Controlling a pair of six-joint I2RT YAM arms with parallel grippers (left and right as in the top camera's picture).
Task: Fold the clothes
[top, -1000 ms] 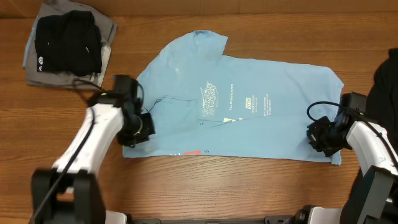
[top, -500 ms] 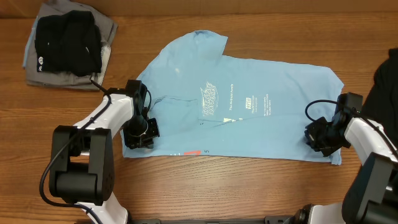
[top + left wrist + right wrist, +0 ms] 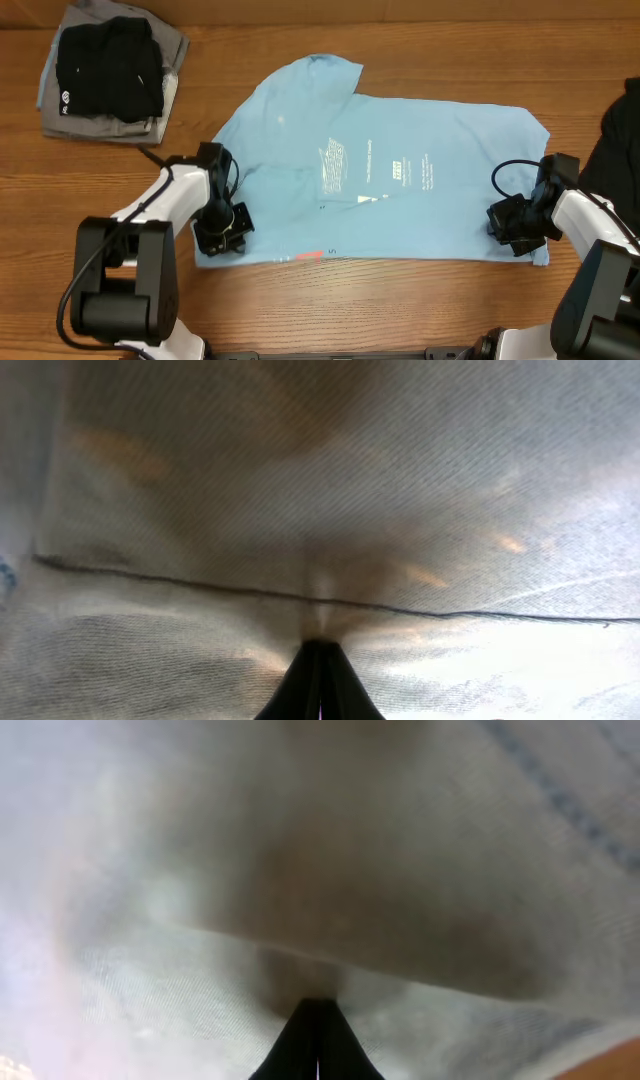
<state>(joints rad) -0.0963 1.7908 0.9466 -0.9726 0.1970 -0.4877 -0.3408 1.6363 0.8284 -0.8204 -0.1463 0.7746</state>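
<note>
The clothes, a light blue T-shirt [image 3: 400, 190], lie spread flat across the table with small white logos facing up. My left gripper [image 3: 222, 238] sits on the shirt's near left corner, shut on the fabric. In the left wrist view the cloth [image 3: 320, 510] fills the frame, bunched at the closed black fingertips [image 3: 320, 660] and crossed by a dark seam. My right gripper [image 3: 508, 222] is at the shirt's near right edge, shut on the cloth. The right wrist view shows pale fabric [image 3: 300, 870] puckered into the closed fingertips [image 3: 318, 1020].
A stack of black and grey folded garments [image 3: 108, 70] lies at the far left corner. A dark garment [image 3: 622, 140] hangs over the right edge. Bare wood table [image 3: 400, 300] runs along the front.
The right gripper has closed on the shirt's right edge. The left arm has shifted slightly toward the front edge, dragging the near left corner with it.
</note>
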